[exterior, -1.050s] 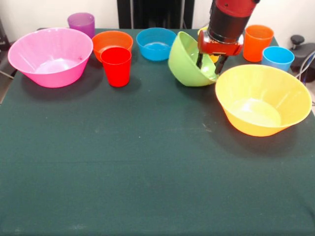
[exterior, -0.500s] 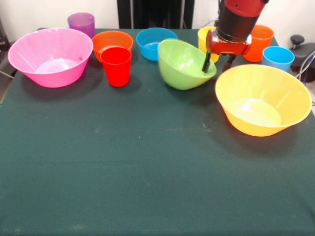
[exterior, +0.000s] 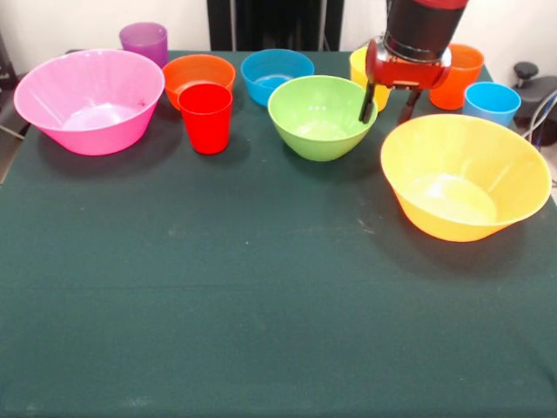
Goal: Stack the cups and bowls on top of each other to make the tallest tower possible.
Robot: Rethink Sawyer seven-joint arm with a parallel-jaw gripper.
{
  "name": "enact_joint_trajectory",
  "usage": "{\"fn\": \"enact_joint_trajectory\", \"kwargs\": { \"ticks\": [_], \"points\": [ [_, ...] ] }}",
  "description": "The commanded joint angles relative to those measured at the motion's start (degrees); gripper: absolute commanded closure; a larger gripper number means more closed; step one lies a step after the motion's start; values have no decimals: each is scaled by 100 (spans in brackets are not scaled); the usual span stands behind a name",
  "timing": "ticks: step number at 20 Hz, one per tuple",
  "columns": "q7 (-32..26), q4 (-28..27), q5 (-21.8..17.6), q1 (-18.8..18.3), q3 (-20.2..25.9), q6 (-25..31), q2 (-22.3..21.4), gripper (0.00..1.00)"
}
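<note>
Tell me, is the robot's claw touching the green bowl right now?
Cannot tell. In the front view, one finger of the gripper overlaps the green bowl at its rim, but this single angle shows neither contact nor a gap plainly.

A table (exterior: 261,305) draped in dark green cloth fills most of the view, its surface faintly speckled with pale marks. Behind it stands a pale wall (exterior: 61,22), broken at the centre by a black upright panel (exterior: 274,24). At the right edge sits a dark object (exterior: 533,87) with a cable (exterior: 541,113) beside it.
</note>
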Motion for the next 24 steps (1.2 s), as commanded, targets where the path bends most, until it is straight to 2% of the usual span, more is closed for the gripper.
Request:
{"fn": "enact_joint_trajectory", "kwargs": {
  "ticks": [1,7,18,24],
  "points": [
    [787,213,125,-155,536,595,-268,0],
    [851,36,47,-112,440,281,71,0],
    [883,-73,26,-128,444,-17,412,0],
    [834,-38,22,-219,519,-79,429,0]
  ]
}}
